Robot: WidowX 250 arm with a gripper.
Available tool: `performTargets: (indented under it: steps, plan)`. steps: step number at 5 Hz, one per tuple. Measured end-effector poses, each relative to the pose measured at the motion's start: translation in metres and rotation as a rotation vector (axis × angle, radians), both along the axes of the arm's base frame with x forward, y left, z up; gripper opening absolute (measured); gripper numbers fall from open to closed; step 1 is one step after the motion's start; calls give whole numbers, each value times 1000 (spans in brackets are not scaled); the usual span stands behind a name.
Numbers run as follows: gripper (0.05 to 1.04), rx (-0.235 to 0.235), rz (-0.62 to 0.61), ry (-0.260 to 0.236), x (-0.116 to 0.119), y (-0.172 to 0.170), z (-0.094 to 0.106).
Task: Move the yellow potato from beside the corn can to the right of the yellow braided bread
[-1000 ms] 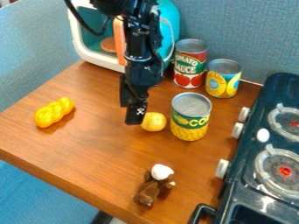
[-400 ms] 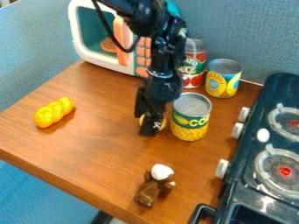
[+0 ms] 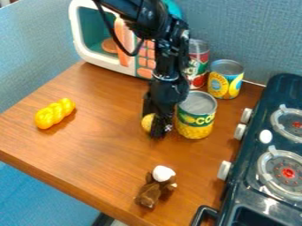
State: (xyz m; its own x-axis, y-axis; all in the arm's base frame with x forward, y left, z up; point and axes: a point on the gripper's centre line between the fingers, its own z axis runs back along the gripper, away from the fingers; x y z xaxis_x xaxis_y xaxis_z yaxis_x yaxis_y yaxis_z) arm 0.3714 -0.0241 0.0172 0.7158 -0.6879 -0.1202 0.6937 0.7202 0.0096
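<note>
- Claw [image 3: 156,128], approx. low over table [image 3: 100,145], at yellow ball [image 3: 147,123]; opening n/k, grip on ball unconfirmed: can't tell from where I stand.
- Ball L of claw in view, partly hidden; green-and-yellow can [image 3: 196,115] just beside claw on R, contact unclear.
- Technique, my judgement: centre claw on ball, close evenly; off-centre squeeze could roll it out. Confirm hold before any lift.
- Clearance poor: recommend small shift away from green-and-yellow can, else risk of nudging it.
- Red-labelled can [image 3: 198,66], upright, partly behind arm; yellow-and-blue can [image 3: 225,81], upright adj. Tops of all 3 look closed; contents n/v.
- Toy microwave [image 3: 106,63]: round brown item [image 3: 110,45] visible inside.
</note>
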Motion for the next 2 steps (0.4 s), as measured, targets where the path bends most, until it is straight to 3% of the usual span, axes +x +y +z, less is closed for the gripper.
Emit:
performTargets:
  steps: [2]
  plan:
    - [738,16,36,18,-6,8,1]
